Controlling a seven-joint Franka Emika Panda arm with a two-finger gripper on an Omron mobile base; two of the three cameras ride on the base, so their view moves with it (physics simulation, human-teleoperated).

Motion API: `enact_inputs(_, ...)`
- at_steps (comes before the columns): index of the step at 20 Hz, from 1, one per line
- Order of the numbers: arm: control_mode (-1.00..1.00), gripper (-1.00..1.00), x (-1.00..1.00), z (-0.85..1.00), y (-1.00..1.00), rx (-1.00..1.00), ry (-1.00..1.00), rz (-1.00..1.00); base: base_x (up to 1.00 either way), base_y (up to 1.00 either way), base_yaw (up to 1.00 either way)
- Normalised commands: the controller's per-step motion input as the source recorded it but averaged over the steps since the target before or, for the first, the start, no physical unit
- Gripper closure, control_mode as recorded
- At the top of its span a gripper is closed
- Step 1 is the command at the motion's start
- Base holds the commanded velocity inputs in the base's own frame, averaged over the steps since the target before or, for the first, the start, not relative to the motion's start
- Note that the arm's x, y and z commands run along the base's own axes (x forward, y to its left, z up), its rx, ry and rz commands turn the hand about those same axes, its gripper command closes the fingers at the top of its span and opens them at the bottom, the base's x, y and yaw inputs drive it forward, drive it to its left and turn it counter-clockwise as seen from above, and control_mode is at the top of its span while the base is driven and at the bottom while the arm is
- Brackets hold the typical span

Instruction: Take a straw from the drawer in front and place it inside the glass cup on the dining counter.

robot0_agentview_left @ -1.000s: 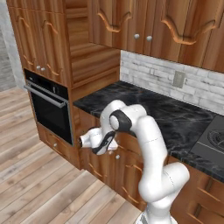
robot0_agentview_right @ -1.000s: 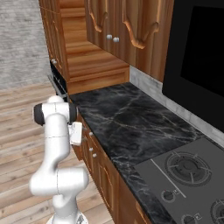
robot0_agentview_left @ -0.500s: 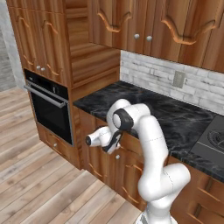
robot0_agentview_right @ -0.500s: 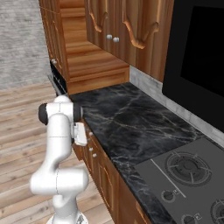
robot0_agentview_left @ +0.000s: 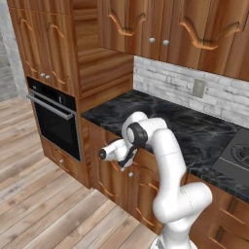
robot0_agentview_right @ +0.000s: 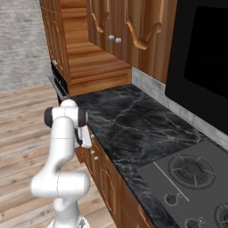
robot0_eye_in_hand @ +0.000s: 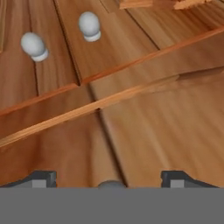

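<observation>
- The gripper [robot0_eye_in_hand: 109, 180] is standing wide apart, its two tips at the far corners of the hand view, gripping nothing.
- A silver knob [robot0_eye_in_hand: 109, 184] is sitting just between the tips, low in the hand view.
- The hand [robot0_agentview_left: 127, 156] is pressing close to the closed drawer [robot0_agentview_left: 146, 163] front under the counter [robot0_agentview_left: 194, 131].
- Two more knobs [robot0_eye_in_hand: 89, 25] are showing on the wood panels beyond.
- The oven [robot0_agentview_left: 56, 124] is standing to the left.
</observation>
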Motion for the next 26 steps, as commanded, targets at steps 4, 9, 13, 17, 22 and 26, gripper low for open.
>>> enact_inputs(4, -1.00, -1.00, 0.33, -0.23, 0.02, 0.05, 0.00, 0.03, 0.00, 0.00, 0.00)
enact_inputs(9, -1.00, -1.00, 0.30, -0.16, 0.00, 0.04, 0.00, 0.02, 0.00, 0.00, 0.00)
enact_inputs(13, -1.00, -1.00, 0.03, -0.01, -0.03, 0.05, -0.01, 0.00, 0.00, 0.00, 0.00)
enact_inputs(17, -1.00, -1.00, -0.09, 0.00, -0.05, 0.00, -0.06, 0.00, 0.00, 0.00, 0.00)
enact_inputs(22, -1.00, -1.00, -0.15, 0.00, -0.18, 0.00, -0.06, 0.00, 0.00, 0.00, 0.00)
enact_inputs(26, -1.00, -1.00, -0.24, 0.01, -0.20, 0.00, -0.09, 0.00, 0.00, 0.00, 0.00)
